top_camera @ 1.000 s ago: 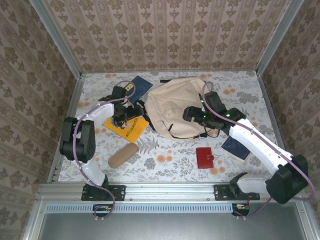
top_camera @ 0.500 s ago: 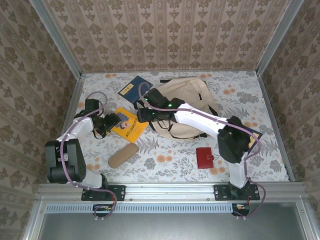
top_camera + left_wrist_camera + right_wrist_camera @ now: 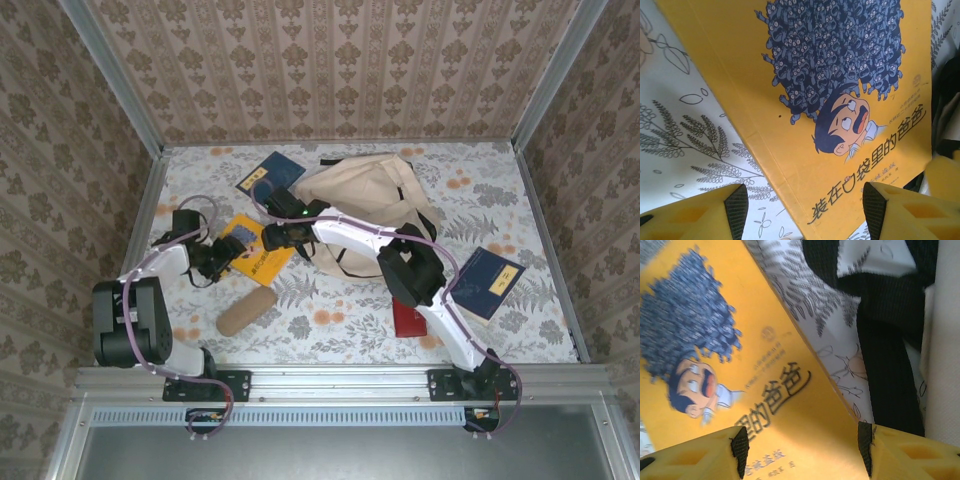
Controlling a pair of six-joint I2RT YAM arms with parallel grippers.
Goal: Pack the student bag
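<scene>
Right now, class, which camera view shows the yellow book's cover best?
The left wrist view: the book is close and sharp, its cartoon boy and title readable. The right wrist view shows part of the book, blurred, beside a black strap. The top view shows the book small, its cover details lost.

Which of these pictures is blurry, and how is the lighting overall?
Right wrist: the yellow book looks smeared, its cover drawing soft. Left wrist: same book crisp, title characters readable. Top view: even light, no harsh glare.
</scene>
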